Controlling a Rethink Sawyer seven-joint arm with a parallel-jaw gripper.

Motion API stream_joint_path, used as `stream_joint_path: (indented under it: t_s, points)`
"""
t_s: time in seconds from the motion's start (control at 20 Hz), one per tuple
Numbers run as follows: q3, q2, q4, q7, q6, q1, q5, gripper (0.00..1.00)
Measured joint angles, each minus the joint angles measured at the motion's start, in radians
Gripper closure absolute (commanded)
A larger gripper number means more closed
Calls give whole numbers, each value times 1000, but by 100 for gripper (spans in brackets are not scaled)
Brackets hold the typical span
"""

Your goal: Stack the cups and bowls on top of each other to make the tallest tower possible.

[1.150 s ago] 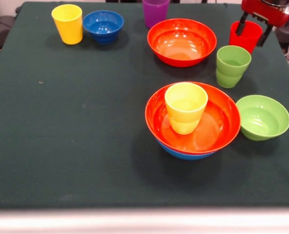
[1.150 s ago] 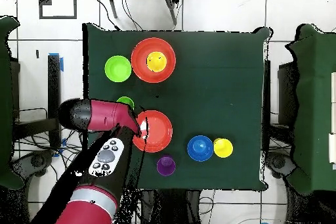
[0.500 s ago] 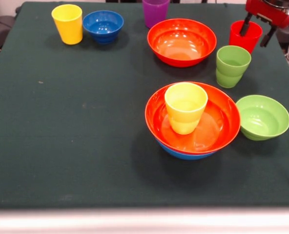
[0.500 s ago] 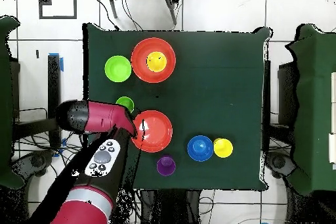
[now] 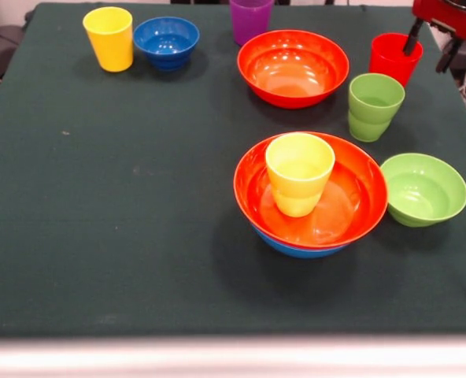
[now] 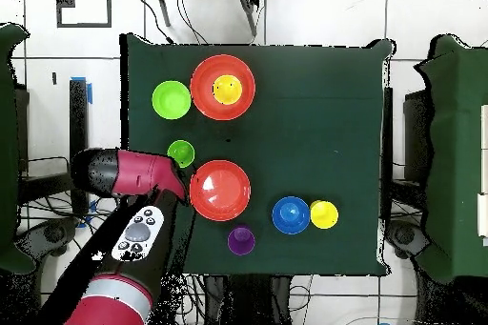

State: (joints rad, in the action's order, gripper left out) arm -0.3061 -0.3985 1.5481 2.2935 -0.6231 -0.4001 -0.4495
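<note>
The claw hangs open by the red cup.
It could bump the cup and tip it.

purple cup: rim cut off by the front view's top edge.
gripper: body cut off at the top right corner; part of the red body and two dark fingers show.
red cup: hidden under the arm in the overhead view.
light-blue bowl: only a sliver shows beneath the orange-red bowl.
</note>
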Motion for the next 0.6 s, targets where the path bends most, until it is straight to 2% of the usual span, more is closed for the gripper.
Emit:
stream_joint_path:
  t_s: [0.6]
  points:
    - [0, 6, 5, 5, 25, -1, -7, 0]
